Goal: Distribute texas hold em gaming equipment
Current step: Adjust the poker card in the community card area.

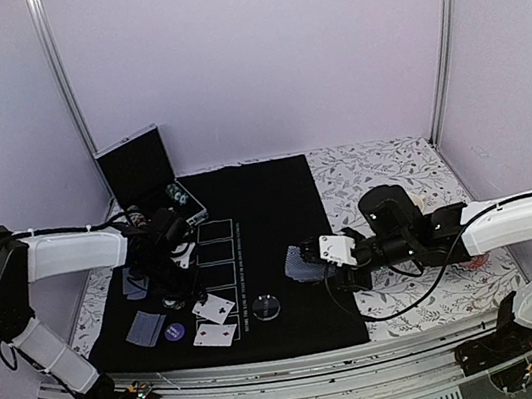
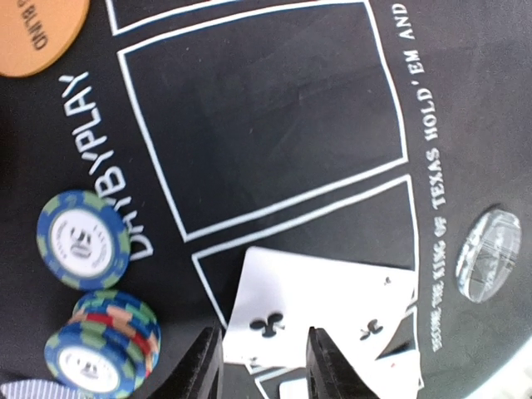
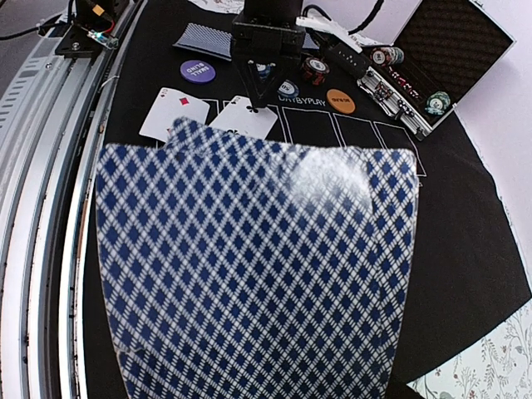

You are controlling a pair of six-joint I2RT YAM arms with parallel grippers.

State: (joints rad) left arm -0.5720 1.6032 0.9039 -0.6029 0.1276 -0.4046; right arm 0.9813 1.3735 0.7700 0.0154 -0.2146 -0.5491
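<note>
Roughly, you looked to be partway through the deal. On the black mat (image 1: 266,199), at its near left, two face-up cards lay overlapping: a two of clubs (image 2: 332,291) and a red diamond card (image 3: 174,112). A face-down hand (image 1: 146,328) lay just to their left, and a purple disc (image 3: 197,71) sat between them. A clear disc (image 2: 488,253) rested to the right of the face-up pair, and an orange disc (image 2: 37,29) sat farther away beside the mat's printed logo. A single striped chip (image 2: 83,237) and a short chip stack (image 2: 108,341) stood near the left gripper (image 2: 264,332). That gripper hung over the two of clubs with its jaws apart and nothing between them. The right gripper (image 1: 323,254), above the right edge of the mat, was clamped on the deck of cards (image 3: 258,266), lattice backs toward its own camera. The outlined card boxes (image 2: 266,116) showed no card lying squarely inside; the two of clubs only lapped over the nearest. The open case (image 1: 140,169) at the far left corner held more chips (image 3: 436,102). So the markers, two face-down hands and a few chips seemed placed. Most of the cards and chips looked yet to be handed out, by my judgement.
</note>
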